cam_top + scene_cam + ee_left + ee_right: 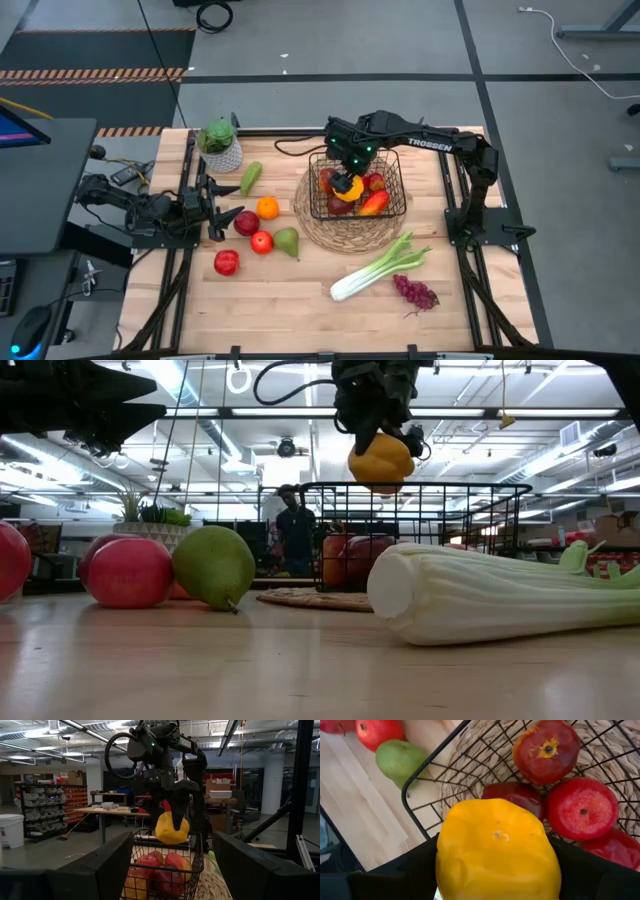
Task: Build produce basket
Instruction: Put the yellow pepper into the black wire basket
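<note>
Above the basket [357,187], a yellow pepper [380,462] hangs pinched between the right gripper's [349,178] fingers [181,800], clear of the red fruit [581,808] below. Its top is hidden. At nine o'clock, the left gripper [212,200] waits half open, empty.

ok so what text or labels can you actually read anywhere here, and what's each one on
"TROSSEN": white letters along the right arm, seen from above.
Small mark on the white bin in the room behind, in the left wrist view: too small to read.
Boxes and shelf bins in the background: no lettering legible.
No readable text on the fruit, vegetables, wire basket or table.
</note>
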You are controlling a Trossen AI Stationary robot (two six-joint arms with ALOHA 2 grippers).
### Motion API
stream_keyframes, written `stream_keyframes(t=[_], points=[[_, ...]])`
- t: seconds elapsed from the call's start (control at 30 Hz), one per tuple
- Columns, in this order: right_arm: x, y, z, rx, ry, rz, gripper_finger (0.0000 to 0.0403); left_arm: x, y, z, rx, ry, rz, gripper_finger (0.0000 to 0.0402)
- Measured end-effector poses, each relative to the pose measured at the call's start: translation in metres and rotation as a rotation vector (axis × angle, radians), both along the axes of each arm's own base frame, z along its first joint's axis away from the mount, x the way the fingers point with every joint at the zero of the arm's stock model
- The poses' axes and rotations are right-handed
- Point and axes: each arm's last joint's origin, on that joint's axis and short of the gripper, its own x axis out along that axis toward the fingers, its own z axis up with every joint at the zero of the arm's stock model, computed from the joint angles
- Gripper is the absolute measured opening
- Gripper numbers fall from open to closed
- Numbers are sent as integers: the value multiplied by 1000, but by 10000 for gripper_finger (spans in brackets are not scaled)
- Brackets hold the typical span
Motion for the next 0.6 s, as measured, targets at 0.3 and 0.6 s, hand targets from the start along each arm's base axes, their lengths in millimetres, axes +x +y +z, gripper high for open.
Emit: stream_keyframes(t=[0.3, 0.6], points=[[-4, -4, 20, -60, -57, 47, 314, 0, 0, 0, 0, 0, 0, 282], [0, 9, 54, -457, -124, 386, 314, 0, 0, 0, 0, 0, 0, 282]])
